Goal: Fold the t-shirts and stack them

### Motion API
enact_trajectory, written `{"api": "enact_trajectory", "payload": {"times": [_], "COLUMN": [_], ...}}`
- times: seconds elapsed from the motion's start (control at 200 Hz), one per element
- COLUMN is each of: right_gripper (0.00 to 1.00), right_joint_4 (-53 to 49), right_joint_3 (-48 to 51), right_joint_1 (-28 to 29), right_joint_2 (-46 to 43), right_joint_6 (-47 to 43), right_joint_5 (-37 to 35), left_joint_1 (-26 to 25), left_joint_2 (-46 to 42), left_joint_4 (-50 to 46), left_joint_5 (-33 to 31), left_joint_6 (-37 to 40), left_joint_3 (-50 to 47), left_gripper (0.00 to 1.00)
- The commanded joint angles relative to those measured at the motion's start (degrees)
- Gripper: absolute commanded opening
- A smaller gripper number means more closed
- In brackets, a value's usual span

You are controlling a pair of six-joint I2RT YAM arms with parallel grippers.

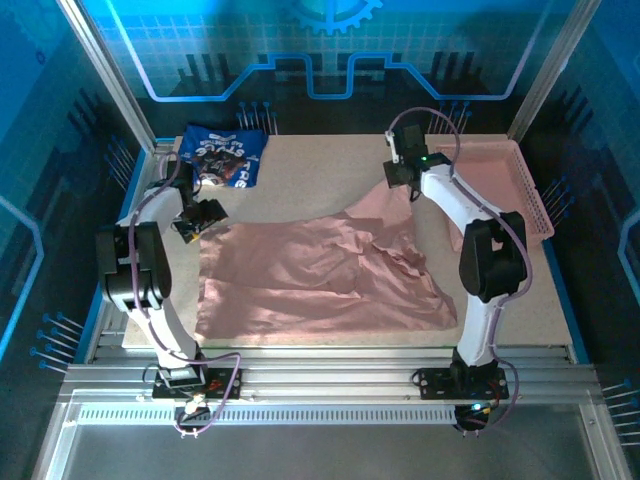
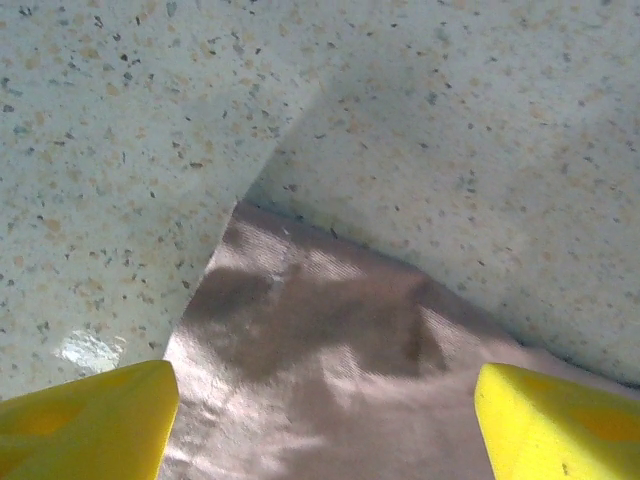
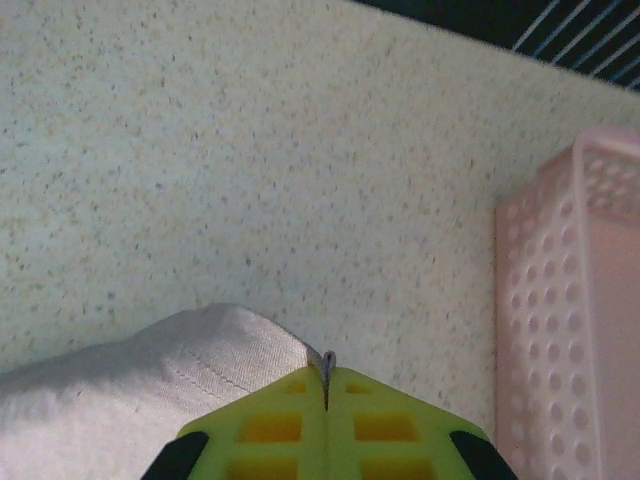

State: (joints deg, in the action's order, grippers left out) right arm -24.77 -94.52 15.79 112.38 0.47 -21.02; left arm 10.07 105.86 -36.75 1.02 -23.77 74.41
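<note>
The dusty pink t-shirt (image 1: 320,275) lies spread over the middle of the table, rumpled on its right half. My right gripper (image 1: 408,190) is shut on its far right corner, a thin hem of pink cloth (image 3: 230,350) pinched between the yellow fingers (image 3: 290,420). My left gripper (image 1: 200,222) hangs open over the shirt's far left corner (image 2: 320,350), with yellow fingertips (image 2: 90,420) on either side and nothing between them. The navy blue t-shirt (image 1: 222,155) with white-and-red print lies folded at the far left.
A pink plastic lattice basket (image 1: 510,190) stands at the right edge of the table, close to my right gripper, with its wall (image 3: 570,320) beside the fingers. Bare speckled tabletop (image 1: 310,170) stretches between the navy shirt and the basket.
</note>
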Motion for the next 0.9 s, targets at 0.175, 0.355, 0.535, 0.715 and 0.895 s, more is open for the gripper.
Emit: {"api": "enact_trajectory", "payload": {"times": [0.175,0.355,0.535,0.715,0.895], "right_gripper": [0.0,0.0,0.0,0.0,0.0], "right_joint_4": [7.0,5.6,3.0,1.3,0.7], "right_joint_3": [-8.7,-11.8,-13.2,-13.2,-12.7], "right_joint_1": [2.7,3.1,2.8,2.6,2.9], "right_joint_2": [6.5,8.6,9.7,10.2,10.1], "right_joint_6": [-3.3,-3.6,-3.8,-2.5,-1.6], "right_joint_5": [-5.3,-4.0,-4.5,-5.1,-5.0], "left_joint_1": [1.2,1.4,1.5,1.5,1.5], "left_joint_2": [4.4,7.2,10.1,11.3,11.7], "left_joint_4": [2.1,3.2,3.9,4.5,4.3], "left_joint_5": [-1.0,-0.1,2.8,4.9,4.5], "left_joint_6": [1.1,1.2,1.8,2.4,3.8], "left_joint_3": [3.2,4.4,5.0,3.5,3.3], "left_gripper": [0.76,0.72,0.61,0.47,0.25]}}
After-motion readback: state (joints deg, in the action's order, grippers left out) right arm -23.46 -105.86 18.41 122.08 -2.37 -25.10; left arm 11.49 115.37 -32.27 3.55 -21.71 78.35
